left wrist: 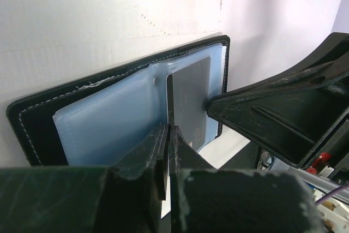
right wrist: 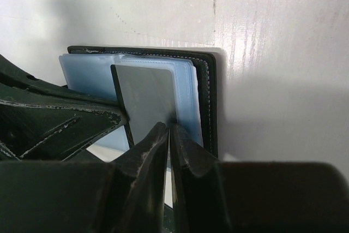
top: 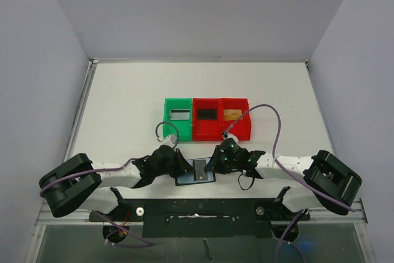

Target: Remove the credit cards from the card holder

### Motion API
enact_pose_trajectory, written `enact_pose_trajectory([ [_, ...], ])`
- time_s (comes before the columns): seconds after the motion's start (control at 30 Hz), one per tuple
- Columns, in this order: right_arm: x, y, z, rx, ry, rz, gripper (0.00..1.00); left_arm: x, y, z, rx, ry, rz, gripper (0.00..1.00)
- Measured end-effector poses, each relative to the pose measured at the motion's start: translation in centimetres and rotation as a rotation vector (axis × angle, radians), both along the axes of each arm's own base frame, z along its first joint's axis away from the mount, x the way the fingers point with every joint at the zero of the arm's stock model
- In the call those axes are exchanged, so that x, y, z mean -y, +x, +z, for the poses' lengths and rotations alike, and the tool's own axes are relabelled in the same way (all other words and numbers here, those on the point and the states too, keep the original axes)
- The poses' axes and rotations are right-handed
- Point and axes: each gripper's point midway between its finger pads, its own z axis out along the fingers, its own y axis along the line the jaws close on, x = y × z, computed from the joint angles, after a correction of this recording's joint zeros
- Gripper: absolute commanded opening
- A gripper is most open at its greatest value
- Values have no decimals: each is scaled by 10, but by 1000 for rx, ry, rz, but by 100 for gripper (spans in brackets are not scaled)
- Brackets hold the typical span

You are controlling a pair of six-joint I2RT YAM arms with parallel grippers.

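Note:
The black card holder [top: 184,180] lies open on the table between both arms, its blue-grey pockets [left wrist: 109,118] facing up. A greyish credit card [right wrist: 144,99] stands partly out of a pocket, also seen in the left wrist view as the greyish credit card [left wrist: 192,99]. My right gripper [right wrist: 170,128] is shut at the pocket on that card's right side. My left gripper [left wrist: 168,130] is shut on the card's exposed left edge. A black credit card [top: 206,114] and a tan-gold credit card [top: 231,114] lie in the red bins.
Behind the card holder stand a green bin [top: 167,118] and two red bins, the middle one [top: 197,129] and the right one [top: 245,129], side by side. The table's near edge with the arm bases runs just below the card holder. Grey walls close in both sides.

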Motion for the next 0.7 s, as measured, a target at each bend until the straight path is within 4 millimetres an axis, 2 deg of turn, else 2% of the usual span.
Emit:
enact_pose_trajectory([
  [0.2, -1, 1, 0, -6, -9, 0, 11, -4, -1, 4, 8, -7, 12, 0],
  [0.4, -1, 1, 0, -7, -9, 0, 10, -18, -6, 7, 23, -9, 31, 0],
  [0.53, -1, 1, 0, -7, -13, 3, 14, -20, -7, 8, 27, -5, 32, 0],
  [0.6, 0, 1, 1, -3, -28, 13, 18, -21, -8, 7, 24, 0, 31, 0],
  [0.7, -2, 5, 11, 36, -71, 34, 23, -22, -8, 6, 22, 4, 30, 0],
])
